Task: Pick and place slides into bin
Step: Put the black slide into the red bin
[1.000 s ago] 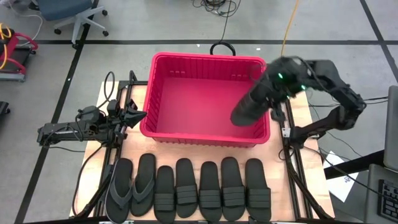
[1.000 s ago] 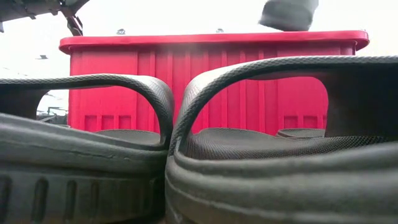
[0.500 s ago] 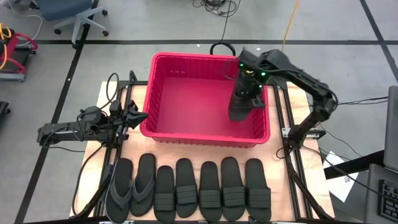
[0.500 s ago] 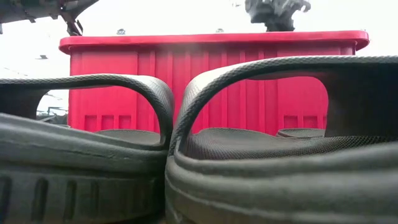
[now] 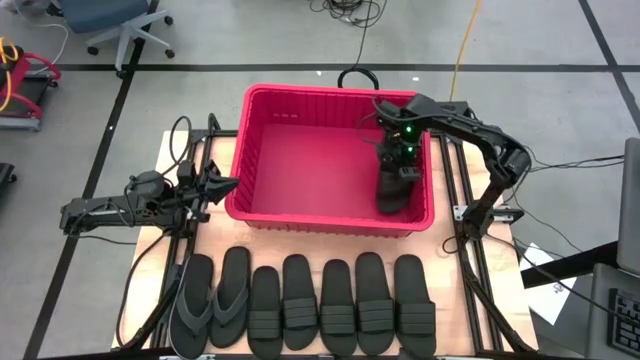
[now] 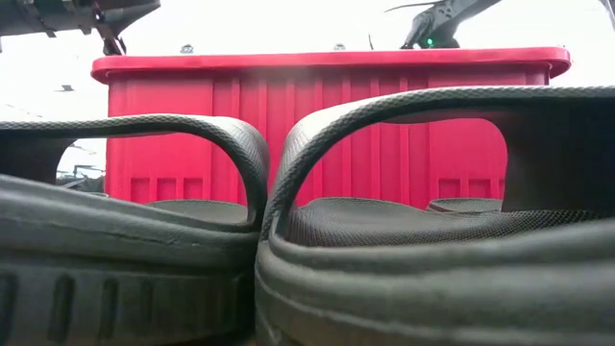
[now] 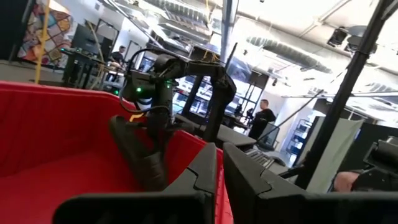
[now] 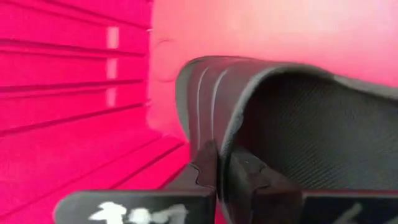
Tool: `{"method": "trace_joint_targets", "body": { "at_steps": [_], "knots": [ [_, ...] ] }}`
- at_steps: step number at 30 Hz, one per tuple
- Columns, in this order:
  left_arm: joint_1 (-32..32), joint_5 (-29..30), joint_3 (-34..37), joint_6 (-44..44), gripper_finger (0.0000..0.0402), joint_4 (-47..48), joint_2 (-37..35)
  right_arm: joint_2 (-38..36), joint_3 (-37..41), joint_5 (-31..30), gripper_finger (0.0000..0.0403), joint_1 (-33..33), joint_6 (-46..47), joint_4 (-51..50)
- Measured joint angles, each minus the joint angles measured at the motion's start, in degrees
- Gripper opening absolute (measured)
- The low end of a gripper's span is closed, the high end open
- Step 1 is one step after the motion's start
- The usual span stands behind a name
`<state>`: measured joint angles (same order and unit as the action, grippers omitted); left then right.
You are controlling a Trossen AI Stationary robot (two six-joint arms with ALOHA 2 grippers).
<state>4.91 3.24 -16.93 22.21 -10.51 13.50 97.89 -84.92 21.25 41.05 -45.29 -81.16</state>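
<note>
Right gripper [image 5: 401, 166] sits low inside the large red rectangular plastic bin with ribbed slatted walls [image 5: 300, 215], near its right wall. Fingers [image 8: 239, 174] are pinched on the wide ribbed strap of a flat black rubber slide [image 5: 391, 191]; right wrist view shows the strap edge running between the two fingers, the red ribbed wall close behind. Left wrist view shows that slide [image 7: 138, 152] tilted steeply, lower end down at the red floor, upper end up at the right gripper [image 7: 152, 115]. High view puts it just beside the right wall, closer to the front wall than the back. Right arm reaches in over the bin's back right corner.

Low view shows only a bit of the right arm above the red rim, green light on.

Left gripper [image 5: 218, 185] is parked just outside the bin's left wall, pointing at it, fingers [image 7: 200, 174] together with only a thin slit between them, holding nothing.

Seven more slides lie in a row [image 5: 305, 300] on the table in front of the bin, side by side, soles down: two dark grey thong flip-flops [image 5: 212, 297] at the left end, five black band-strap ones to their right. Black loop handle [image 5: 357, 77] sticks out from the bin's back wall.
</note>
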Motion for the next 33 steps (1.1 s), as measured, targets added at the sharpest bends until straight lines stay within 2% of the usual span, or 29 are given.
{"method": "trace_joint_targets", "body": {
  "at_steps": [10, 19, 24, 33],
  "knots": [
    [0.0, 1.36, 0.0, -1.12, 0.0026, 0.12, 0.0, 3.72, 0.94, -0.16, 0.0004, 2.25, -3.82, 3.57],
    [0.0, 1.41, 0.0, -1.52, 0.0026, 0.1, 0.0, 7.08, 1.0, -0.27, 0.0008, 2.49, -1.58, 5.97],
    [0.0, 1.41, 0.0, -1.5, 0.0026, 0.1, 0.0, 6.67, 1.0, -3.18, 0.0044, 2.44, 0.41, 6.95],
    [0.0, 1.36, 0.0, -1.48, 0.0026, 1.82, 0.0, 6.6, 1.0, -4.82, 0.0129, 2.33, 6.48, 5.94]
  ]
}}
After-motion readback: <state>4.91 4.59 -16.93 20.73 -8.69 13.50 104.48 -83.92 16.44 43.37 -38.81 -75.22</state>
